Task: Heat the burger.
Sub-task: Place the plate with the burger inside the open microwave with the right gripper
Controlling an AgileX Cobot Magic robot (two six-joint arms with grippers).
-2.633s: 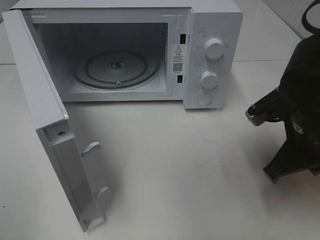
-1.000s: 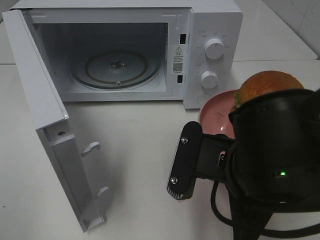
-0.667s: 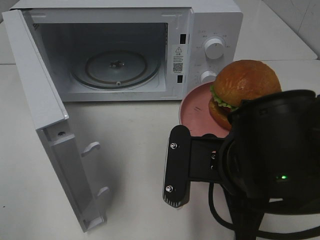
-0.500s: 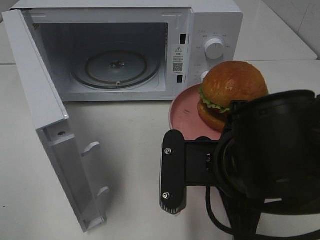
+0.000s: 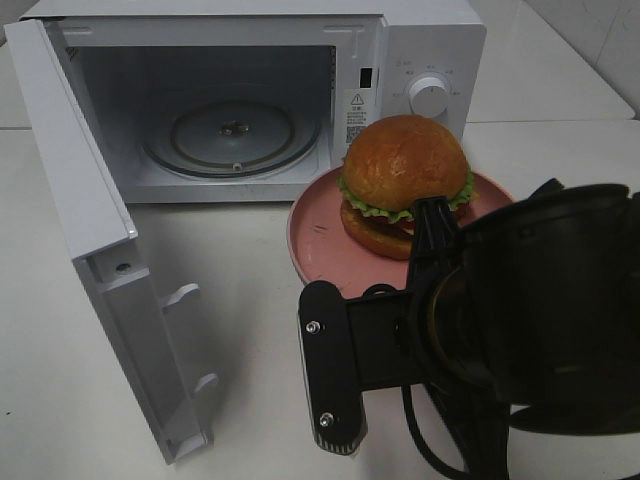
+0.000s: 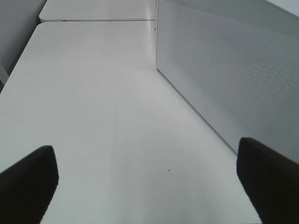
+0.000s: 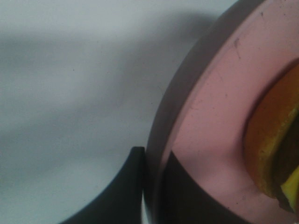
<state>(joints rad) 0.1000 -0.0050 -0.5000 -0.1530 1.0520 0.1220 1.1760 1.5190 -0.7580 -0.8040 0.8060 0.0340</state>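
Observation:
The burger (image 5: 405,170), with a golden-brown bun and a green lettuce frill, rides on a pink round plate (image 5: 315,235) held above the table, in front of the open microwave's right side. My right gripper (image 7: 152,186) is shut on the plate's (image 7: 219,116) rim, one jaw above and one below. The burger's edge (image 7: 268,149) shows beside it. In the exterior view one of its fingers (image 5: 432,225) reaches over the plate. My left gripper (image 6: 148,186) is open and holds nothing, well above bare table beside the microwave door (image 6: 224,70).
The white microwave (image 5: 430,40) stands at the back with its door (image 5: 90,230) swung wide to the left. Its glass turntable (image 5: 232,135) is bare. My bulky right arm (image 5: 540,310) fills the front right of the exterior view.
My right arm has carried the plate with the burger leftward, from in front of the control knobs toward the microwave opening. The left gripper has not moved.

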